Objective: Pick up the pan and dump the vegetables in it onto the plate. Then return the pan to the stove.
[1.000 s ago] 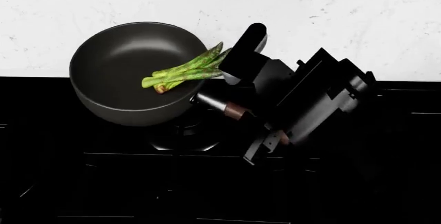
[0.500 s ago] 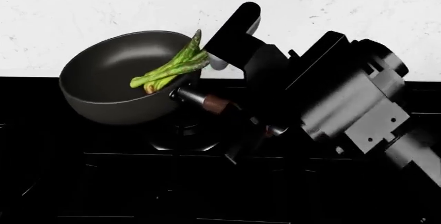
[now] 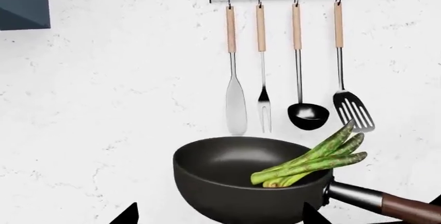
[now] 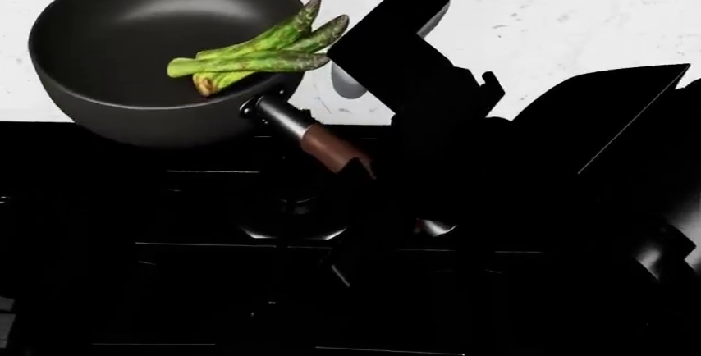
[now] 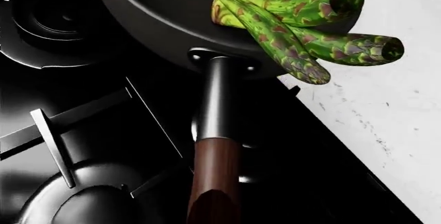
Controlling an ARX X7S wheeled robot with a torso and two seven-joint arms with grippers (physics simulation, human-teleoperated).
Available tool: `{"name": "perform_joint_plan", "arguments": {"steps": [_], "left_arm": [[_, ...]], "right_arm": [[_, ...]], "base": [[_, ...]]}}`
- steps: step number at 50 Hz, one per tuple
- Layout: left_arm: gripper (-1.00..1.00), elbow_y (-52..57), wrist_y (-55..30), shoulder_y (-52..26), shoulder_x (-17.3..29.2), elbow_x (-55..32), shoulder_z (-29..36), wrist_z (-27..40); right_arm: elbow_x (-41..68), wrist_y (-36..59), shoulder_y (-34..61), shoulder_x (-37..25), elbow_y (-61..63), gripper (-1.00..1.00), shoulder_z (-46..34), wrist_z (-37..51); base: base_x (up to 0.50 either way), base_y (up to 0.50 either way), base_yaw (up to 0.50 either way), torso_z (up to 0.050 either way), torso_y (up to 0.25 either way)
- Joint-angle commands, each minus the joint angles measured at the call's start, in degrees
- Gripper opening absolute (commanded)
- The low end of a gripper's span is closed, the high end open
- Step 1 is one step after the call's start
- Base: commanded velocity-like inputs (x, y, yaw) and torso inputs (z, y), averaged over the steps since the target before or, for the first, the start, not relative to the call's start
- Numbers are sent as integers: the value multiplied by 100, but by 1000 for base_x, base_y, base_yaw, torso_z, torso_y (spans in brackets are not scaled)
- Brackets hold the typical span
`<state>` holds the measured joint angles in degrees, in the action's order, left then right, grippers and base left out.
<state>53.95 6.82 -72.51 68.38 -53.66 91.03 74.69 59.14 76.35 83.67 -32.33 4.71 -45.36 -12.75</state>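
The dark-grey pan (image 4: 143, 52) hangs in the air above the black stove (image 4: 219, 290), tilted, at the upper left of the head view. The asparagus (image 4: 252, 48) lies at the rim on the handle side, tips past the edge. My right gripper (image 4: 378, 180) is shut on the wooden handle (image 5: 215, 177); its jaws are hidden in the dark. The left wrist view shows the pan (image 3: 234, 193) and asparagus (image 3: 313, 159) just beyond my open, empty left gripper (image 3: 220, 220). The plate is out of view.
A rail on the white marble wall (image 3: 103, 105) holds a spatula, fork, ladle (image 3: 307, 115) and slotted turner (image 3: 352, 110) behind the pan. A burner (image 4: 290, 216) with grates sits under the pan. A blue-grey panel (image 3: 24, 2) is at the wall's corner.
The pan has risen off the burner and moved up and to the left with my right arm. The asparagus stays at the handle-side rim.
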Motion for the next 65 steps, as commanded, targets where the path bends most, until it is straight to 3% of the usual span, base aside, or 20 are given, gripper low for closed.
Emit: {"name": "perform_joint_plan", "arguments": {"steps": [1,39,56,65], "left_arm": [[100,23,92,-77,-30,-89,-230,-276],[100,273,-166,-335,59,-427,-326,-216],[100,227,-88,-237,81,-340,-298,-215],[100,263,-120,-233,69,-330,-295,-161]], "right_arm": [[317,294,-204,-74,514,-100,994,795],[718,357,-328,-134,697,-100,1022,1099],[778,290,-326,-167,692,-100,986,1144],[718,166,-324,-207,754,-100,916,1094]], "base": [[0,430,0,0,0],[72,497,0,0,1],[-427,115,0,0,1],[1,111,0,0,0]]}}
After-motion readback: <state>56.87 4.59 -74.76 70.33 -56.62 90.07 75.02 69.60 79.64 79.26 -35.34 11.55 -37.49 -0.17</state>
